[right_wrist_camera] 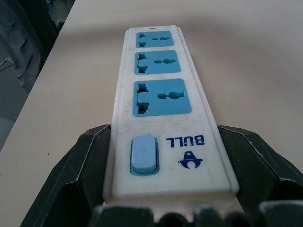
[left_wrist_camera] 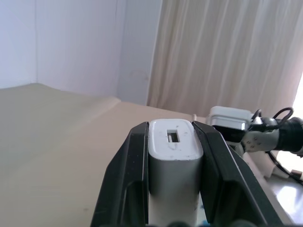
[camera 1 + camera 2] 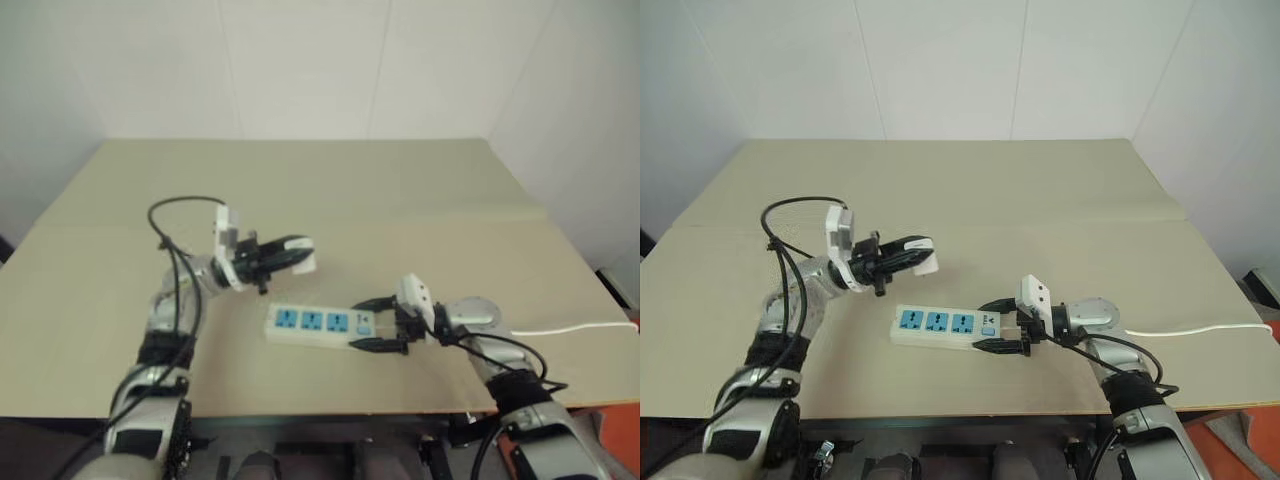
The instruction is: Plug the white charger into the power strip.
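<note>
Beige table (image 3: 330, 190): power strip (image 3: 318, 325) braced in right pincer (image 3: 382, 324); left pincer (image 3: 288, 254) clamps the light, rigid, slick white charger (image 3: 303, 262) sidewise.

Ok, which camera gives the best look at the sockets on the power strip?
The right wrist view: the power strip runs away from the right claw, all three blue sockets and the switch facing the camera. Both eye views show it small on the table. The left wrist view shows the white charger instead.
</note>
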You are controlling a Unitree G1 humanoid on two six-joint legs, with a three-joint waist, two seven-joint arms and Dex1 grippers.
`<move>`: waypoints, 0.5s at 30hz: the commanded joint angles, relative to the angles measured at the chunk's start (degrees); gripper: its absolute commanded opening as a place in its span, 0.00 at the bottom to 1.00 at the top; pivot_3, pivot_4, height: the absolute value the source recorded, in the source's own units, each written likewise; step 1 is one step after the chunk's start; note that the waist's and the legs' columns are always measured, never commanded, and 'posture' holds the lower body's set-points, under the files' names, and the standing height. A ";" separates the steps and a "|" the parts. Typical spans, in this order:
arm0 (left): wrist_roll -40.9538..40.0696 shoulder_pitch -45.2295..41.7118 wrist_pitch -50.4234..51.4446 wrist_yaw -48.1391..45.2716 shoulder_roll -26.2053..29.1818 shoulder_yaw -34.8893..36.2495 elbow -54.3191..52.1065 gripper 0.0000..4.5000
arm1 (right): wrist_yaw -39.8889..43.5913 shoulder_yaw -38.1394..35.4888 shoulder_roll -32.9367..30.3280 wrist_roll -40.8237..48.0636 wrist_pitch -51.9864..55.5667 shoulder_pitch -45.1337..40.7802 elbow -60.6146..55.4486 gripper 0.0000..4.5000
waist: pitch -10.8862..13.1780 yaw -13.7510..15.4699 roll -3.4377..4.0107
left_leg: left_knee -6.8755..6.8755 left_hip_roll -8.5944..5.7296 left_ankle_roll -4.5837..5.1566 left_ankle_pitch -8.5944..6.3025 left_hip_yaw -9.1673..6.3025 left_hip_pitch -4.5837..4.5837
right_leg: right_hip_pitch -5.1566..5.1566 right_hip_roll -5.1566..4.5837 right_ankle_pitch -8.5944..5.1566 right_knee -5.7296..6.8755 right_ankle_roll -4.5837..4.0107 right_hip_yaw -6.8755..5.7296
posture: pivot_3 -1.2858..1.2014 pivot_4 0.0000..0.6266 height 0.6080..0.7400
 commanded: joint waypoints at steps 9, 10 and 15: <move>0.65 2.51 2.89 -8.62 1.02 -6.26 -4.56 0.23 | 2.49 2.99 1.66 -0.84 -0.40 0.48 0.73 0.75 | -0.06 -0.52 0.01 | -0.05 0.03 0.00 0.00 0.03 0.16 | 0.10 0.08 0.00 -0.07 -0.01 0.07 | 0.52 0.24 1.00; 1.11 2.58 2.12 -9.30 0.94 -6.53 -4.01 0.23 | 2.60 3.02 1.69 -0.93 -0.44 0.45 0.78 0.75 | -0.06 -0.53 0.01 | -0.05 0.03 0.00 -0.01 0.03 0.16 | 0.10 0.08 -0.01 -0.07 -0.01 0.07 | 0.52 0.24 1.00; 2.82 2.30 0.05 -11.34 0.06 -7.52 -1.13 0.23 | 3.30 2.94 1.46 -0.73 -0.16 0.23 0.72 0.75 | -0.07 -0.52 0.01 | -0.05 0.03 0.00 -0.01 0.03 0.15 | 0.10 0.08 -0.01 -0.08 -0.01 0.07 | 0.52 0.24 1.00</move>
